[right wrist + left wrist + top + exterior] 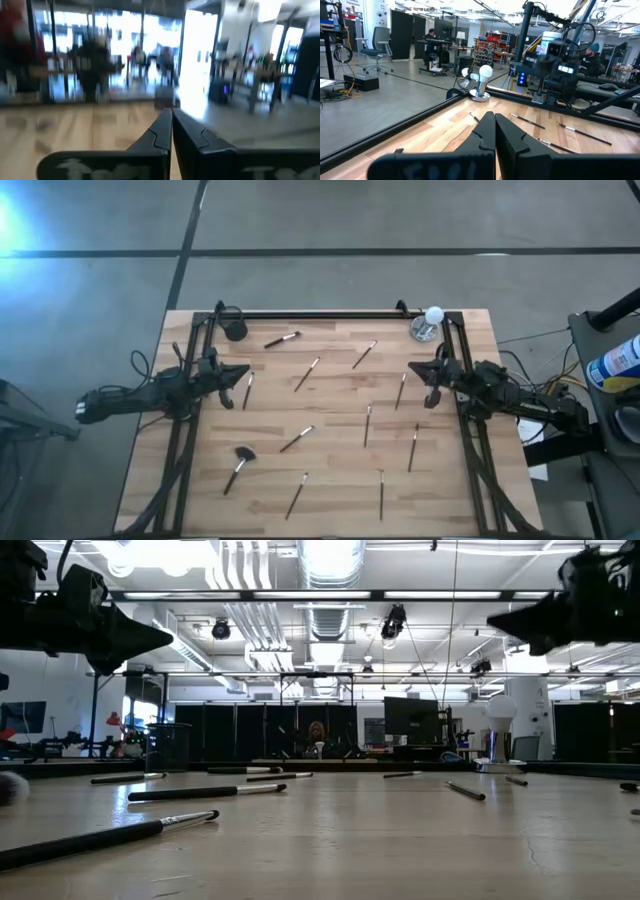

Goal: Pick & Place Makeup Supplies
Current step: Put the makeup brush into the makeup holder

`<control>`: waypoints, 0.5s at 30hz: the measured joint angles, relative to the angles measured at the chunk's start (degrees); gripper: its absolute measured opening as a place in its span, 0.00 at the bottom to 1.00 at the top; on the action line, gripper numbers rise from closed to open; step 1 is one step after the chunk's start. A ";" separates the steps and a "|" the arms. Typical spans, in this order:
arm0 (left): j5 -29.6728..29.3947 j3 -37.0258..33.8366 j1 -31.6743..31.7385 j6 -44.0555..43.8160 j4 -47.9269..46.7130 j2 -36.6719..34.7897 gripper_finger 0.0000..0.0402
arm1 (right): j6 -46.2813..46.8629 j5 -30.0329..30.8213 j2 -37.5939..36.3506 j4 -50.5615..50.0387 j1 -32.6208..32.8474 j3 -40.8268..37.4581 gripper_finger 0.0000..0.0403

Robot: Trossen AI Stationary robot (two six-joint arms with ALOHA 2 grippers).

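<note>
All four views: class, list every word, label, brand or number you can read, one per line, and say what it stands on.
No text can be read in any view.
Bottle beside the table, high view: blue and white label, print too small.
White posters on the far wall, left wrist view: too small.
Left hand and right hand: printed logo, too blurred to read.

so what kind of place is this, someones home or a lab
Most likely a robotics lab or open workshop, not a home: exposed ceiling ducts and strip lights overhead, office chairs on a bare concrete floor, and a wooden table boxed in by a black metal frame.
</note>
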 joint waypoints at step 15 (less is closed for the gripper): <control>0.01 0.00 -0.01 0.00 0.00 0.00 0.00 | 0.48 5.77 3.81 7.93 0.04 1.25 0.02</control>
